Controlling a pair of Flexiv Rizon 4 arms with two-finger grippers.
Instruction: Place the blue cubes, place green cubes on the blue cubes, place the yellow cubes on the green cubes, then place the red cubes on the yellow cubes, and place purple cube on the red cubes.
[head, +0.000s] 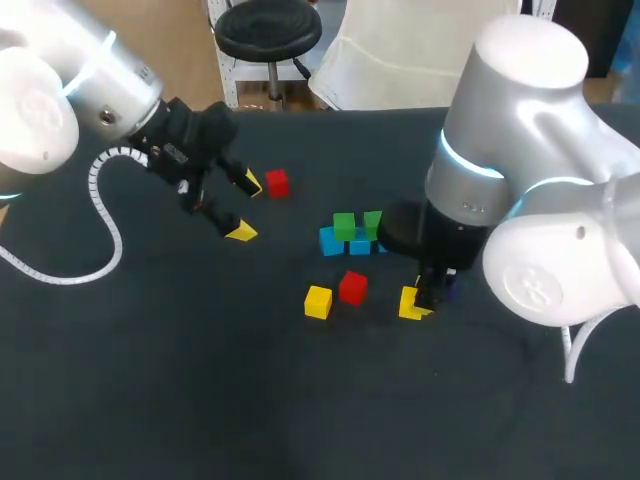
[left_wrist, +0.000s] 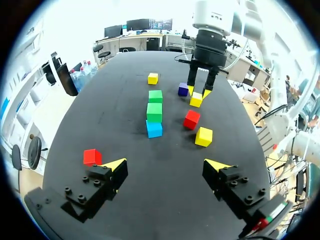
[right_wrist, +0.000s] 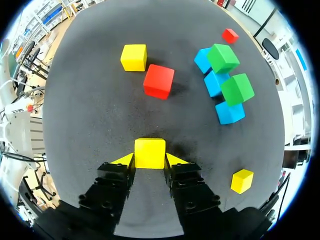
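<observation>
Three blue cubes (right_wrist: 230, 113) lie in a row, and two of them carry green cubes (right_wrist: 223, 57) (head: 344, 225). My right gripper (right_wrist: 149, 160) is shut on a yellow cube (right_wrist: 149, 152) that rests on the table (head: 410, 302). A second yellow cube (head: 318, 301) and a red cube (head: 352, 287) lie just left of it. The purple cube (left_wrist: 183, 89) sits beside the right gripper (left_wrist: 199, 92), mostly hidden in the head view. My left gripper (head: 240, 208) hovers open and empty at the left, next to another red cube (head: 277, 183).
A third yellow cube (left_wrist: 153, 78) lies beyond the blue and green row, behind my right arm. The black table (head: 200, 380) has open room along its front and left.
</observation>
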